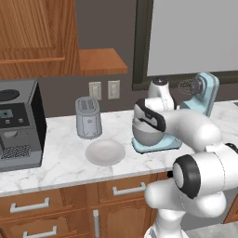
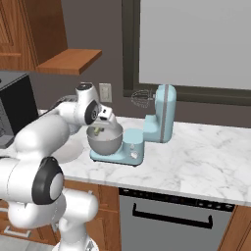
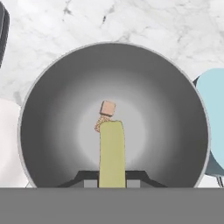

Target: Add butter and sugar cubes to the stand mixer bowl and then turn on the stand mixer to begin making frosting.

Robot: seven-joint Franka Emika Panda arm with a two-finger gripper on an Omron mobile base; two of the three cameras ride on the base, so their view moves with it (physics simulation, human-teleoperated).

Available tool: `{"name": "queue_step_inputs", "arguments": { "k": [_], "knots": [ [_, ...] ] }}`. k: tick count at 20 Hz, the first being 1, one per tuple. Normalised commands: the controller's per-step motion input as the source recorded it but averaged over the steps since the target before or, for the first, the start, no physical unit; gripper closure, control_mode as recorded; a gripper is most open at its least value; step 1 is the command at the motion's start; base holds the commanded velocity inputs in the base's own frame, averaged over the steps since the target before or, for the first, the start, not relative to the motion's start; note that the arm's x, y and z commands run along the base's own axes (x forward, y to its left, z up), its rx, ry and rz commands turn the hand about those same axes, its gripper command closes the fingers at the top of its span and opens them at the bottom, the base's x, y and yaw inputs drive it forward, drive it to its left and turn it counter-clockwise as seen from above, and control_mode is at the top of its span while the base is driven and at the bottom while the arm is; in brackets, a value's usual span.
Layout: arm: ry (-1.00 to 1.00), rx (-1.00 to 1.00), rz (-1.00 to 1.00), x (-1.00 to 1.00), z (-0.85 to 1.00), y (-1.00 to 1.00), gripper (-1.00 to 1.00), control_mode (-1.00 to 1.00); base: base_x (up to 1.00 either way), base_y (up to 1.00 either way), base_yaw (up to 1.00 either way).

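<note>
On the counter (image 1: pixel 56 167), the stand mixer (image 1: pixel 201 100) stands at three o'clock of the plate (image 1: pixel 105 152), toaster (image 1: pixel 88 117) behind at eleven; its bowl (image 3: pixel 52 109) holds sugar cubes (image 3: pixel 107 108) (apparently two) beneath the butter (image 3: pixel 112 153).

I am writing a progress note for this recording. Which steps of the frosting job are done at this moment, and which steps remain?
Done: at least one sugar cube lies at the bottom of the stand mixer bowl. In hand: the gripper holds the butter over the bowl, shut on it, not yet released. Left: dropping the butter, then switching on the stand mixer, whose head is tilted up with the whisk out of the bowl.
</note>
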Motion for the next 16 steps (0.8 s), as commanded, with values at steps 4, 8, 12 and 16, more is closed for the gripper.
{"name": "queue_step_inputs", "arguments": {
  "k": [4,8,12,16],
  "knots": [
    [0.09,0.00,-0.01,0.04,-0.24,-0.09,1.00,-1.00,0.00,0.00,0.00],
    [0.09,0.00,0.00,0.10,-0.18,-0.09,1.00,-1.00,0.00,0.00,0.00],
    [0.09,0.00,0.00,0.09,-0.17,-0.02,-1.00,-1.00,0.00,0.00,0.00],
    [0.06,0.00,0.00,0.00,-0.05,-0.03,-1.00,-1.00,0.00,0.00,0.00]
  ]
}}
